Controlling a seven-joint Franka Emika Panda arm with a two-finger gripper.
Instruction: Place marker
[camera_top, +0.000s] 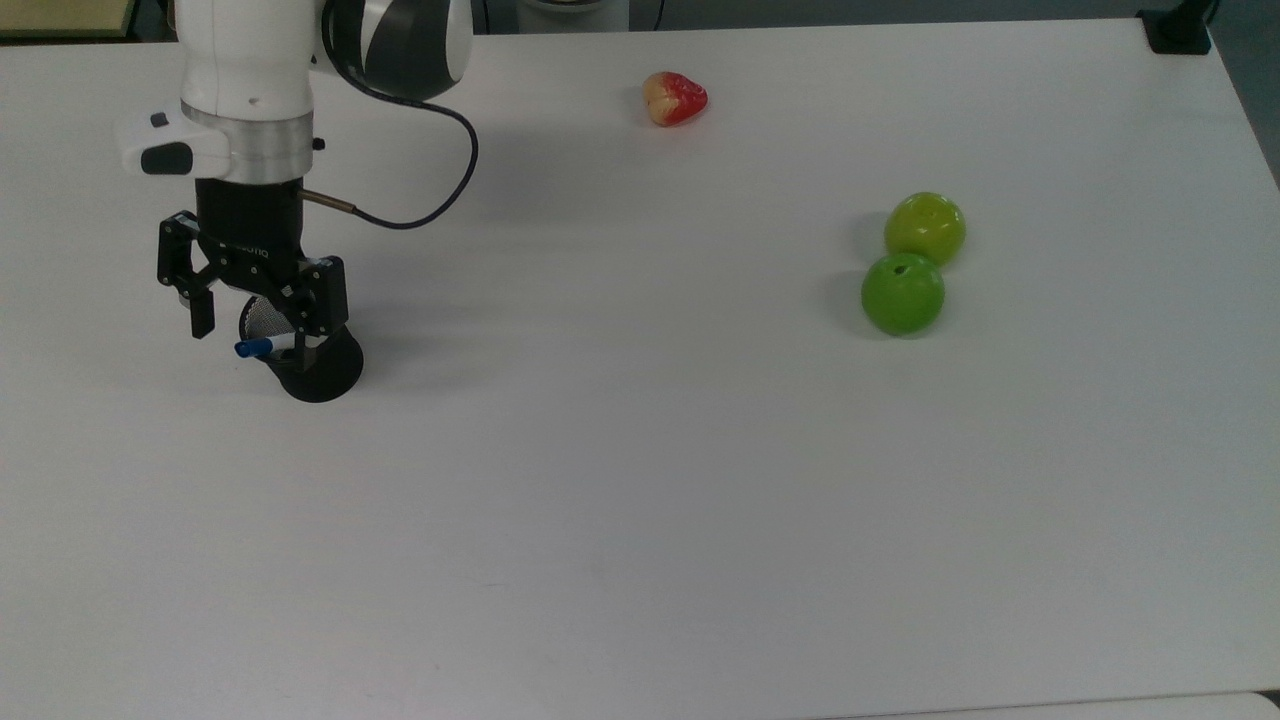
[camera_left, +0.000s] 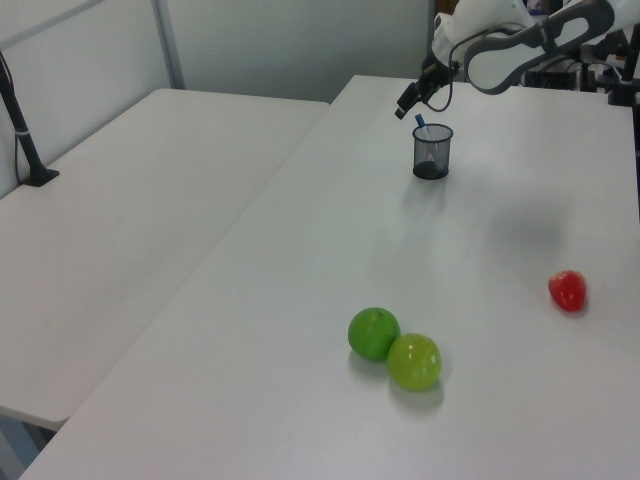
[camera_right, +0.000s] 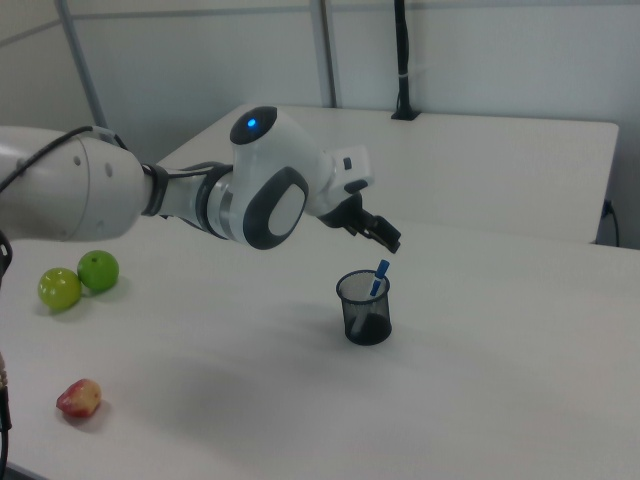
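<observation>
Moving up and away after release, by the look of it: marker (camera_right: 378, 279) lodged in black mesh cup (camera_right: 365, 309), blue cap leaning out over the rim.

Near to far, as the right view shows it:
- Red-and-yellow fruit (camera_right: 79, 398). Nearest, at the right view's lower left, well apart from the cup.
- Two green apples (camera_right: 78, 279). Touching each other, at the right view's left edge, clear of the working area.
- Black mesh cup. Upright on the white surface (camera_right: 250, 400), marker tilted inside, lower end resting within the mesh.
- Gripper (camera_top: 255, 310). Just above the cup mouth, fingers (camera_top: 203, 310) spread apart and grasping nothing; in the top view one on each side of the cup rim, blue cap (camera_top: 252, 348) showing between them.
- Second surface beyond, bearing a black post (camera_right: 403, 60).

Step in hand, judged: withdrawal from the cup with the placing apparently done.

Handling notes:
- Lift straight up before any sideways travel; cup appears light and likely to tip if clipped at the rim.
- Keep fingers spread during the rise, so the leaning cap is not caught or dragged out.
- Mind the dark cable (camera_top: 420, 190) looping off the wrist; keep it off the cup.
- Confirm marker stays leaning inside and cup remains upright once clear.
</observation>
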